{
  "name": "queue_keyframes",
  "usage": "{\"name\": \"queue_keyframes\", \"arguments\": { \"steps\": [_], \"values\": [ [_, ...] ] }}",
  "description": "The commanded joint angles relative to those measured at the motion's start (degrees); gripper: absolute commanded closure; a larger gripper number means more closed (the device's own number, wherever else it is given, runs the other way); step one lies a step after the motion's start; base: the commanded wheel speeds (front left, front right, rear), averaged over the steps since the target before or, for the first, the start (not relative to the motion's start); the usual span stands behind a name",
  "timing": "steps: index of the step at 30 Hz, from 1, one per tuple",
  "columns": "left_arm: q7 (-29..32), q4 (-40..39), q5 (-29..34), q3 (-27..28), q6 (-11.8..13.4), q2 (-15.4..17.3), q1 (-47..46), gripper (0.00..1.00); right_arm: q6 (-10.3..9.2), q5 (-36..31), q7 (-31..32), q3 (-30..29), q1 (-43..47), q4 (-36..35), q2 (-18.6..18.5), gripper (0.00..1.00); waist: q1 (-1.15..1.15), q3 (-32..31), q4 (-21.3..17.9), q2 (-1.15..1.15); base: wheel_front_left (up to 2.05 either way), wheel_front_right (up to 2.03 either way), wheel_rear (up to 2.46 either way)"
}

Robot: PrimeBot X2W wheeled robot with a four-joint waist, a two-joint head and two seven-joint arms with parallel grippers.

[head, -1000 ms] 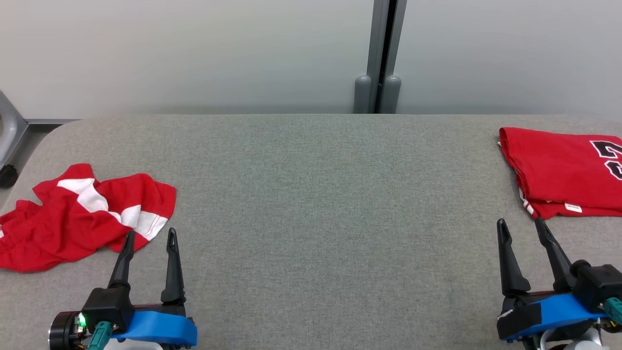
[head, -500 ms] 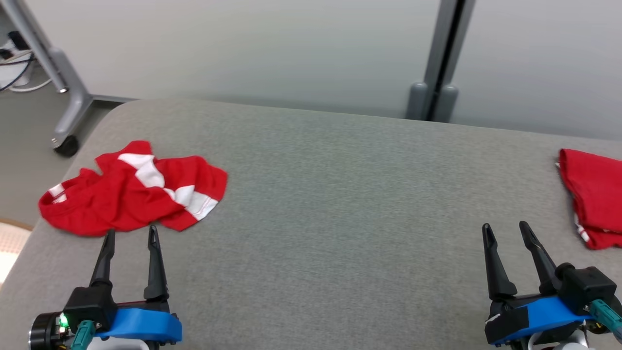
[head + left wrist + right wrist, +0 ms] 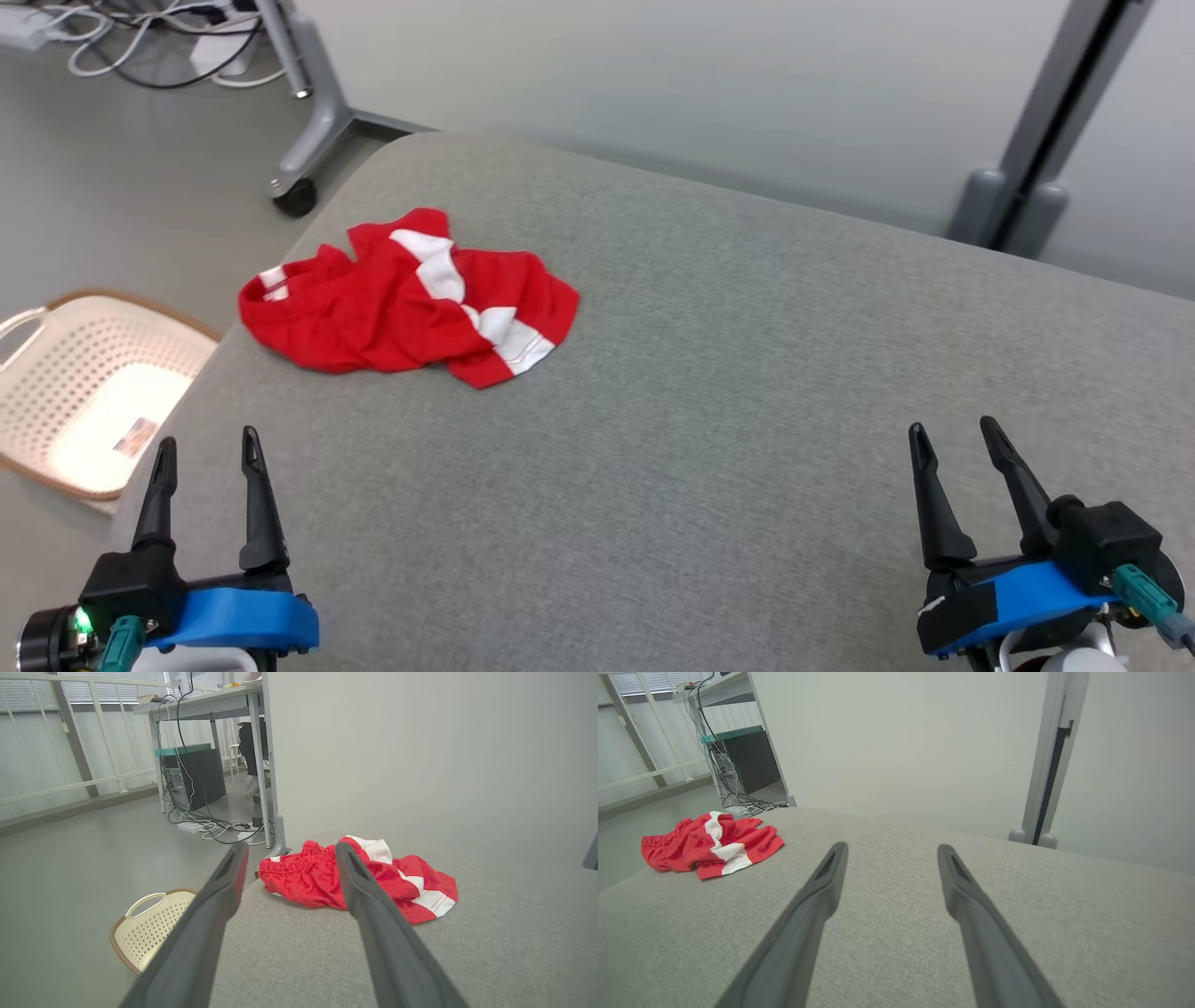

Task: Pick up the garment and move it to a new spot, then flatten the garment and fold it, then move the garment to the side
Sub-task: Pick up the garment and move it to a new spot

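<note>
Head camera turned left | garment [image 3: 401, 303] crumpled | left gripper [image 3: 207, 439], right gripper [image 3: 952, 426] spread, empty | basket [image 3: 56, 373] edge-cropped

Even soft light (edges warped)

Cream basket [image 3: 56, 411] beside grey table [image 3: 747, 373]

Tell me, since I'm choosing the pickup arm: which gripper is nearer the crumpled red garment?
Left. The left gripper sits short of the garment, not touching; the right gripper is far to its right.
</note>
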Motion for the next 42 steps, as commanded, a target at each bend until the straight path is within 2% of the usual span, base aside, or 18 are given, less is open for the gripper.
{"name": "queue_keyframes", "arguments": {
  "steps": [1, 6, 11, 16, 22, 34, 42],
  "values": [
    [-0.25, -0.23, 0.08, 0.04, 0.12, -0.02, -0.27, 0.00, 0.01, -0.34, 0.04, 0.13, -0.99, -0.09, 0.02, 0.00, -0.01, 1.11, 1.80, 0.00, 0.00, 0.00, 0.00],
    [-0.25, -0.17, -0.01, 0.46, -0.05, 0.01, -0.36, 0.00, 0.01, -0.66, 0.48, 0.32, -1.20, -0.23, -0.03, 0.00, -0.01, 1.49, 3.96, 0.00, 0.00, 0.00, 0.00],
    [-0.25, -0.11, -0.06, 1.10, 0.04, -0.10, -0.08, 0.00, 0.01, -0.60, 0.54, 0.83, -1.01, -0.13, 0.00, 0.00, -0.01, 1.50, 4.29, 0.00, 0.00, 0.00, 0.00],
    [-0.25, -0.27, -0.58, 1.57, 0.10, -0.26, -1.21, 0.00, 0.01, -0.48, 0.60, 1.26, -1.46, -0.32, -0.19, 0.00, -0.01, 2.21, 3.29, 0.00, 0.00, 0.00, 0.00],
    [-0.25, 0.40, -2.09, 3.06, -0.77, 0.60, -7.42, 0.00, 0.01, -1.49, 1.69, 1.10, -2.97, -2.54, -1.53, 0.00, -0.01, 5.71, 0.87, 0.00, 0.00, 0.00, 0.00],
    [-0.20, 9.62, -4.91, 6.89, -2.27, 7.26, -28.38, 0.00, 0.01, -4.33, 5.75, -1.96, -7.61, -11.88, -6.05, 0.00, -0.01, 18.07, -7.40, 0.00, 0.00, 0.00, 0.00],
    [0.45, 22.24, -6.33, 6.14, -3.44, 12.33, -40.42, 0.00, 0.01, -5.38, 8.71, -6.41, -6.89, -19.33, -8.16, 0.00, -0.01, 25.28, -10.77, 0.00, 0.00, 0.00, 0.00]
  ]
}}
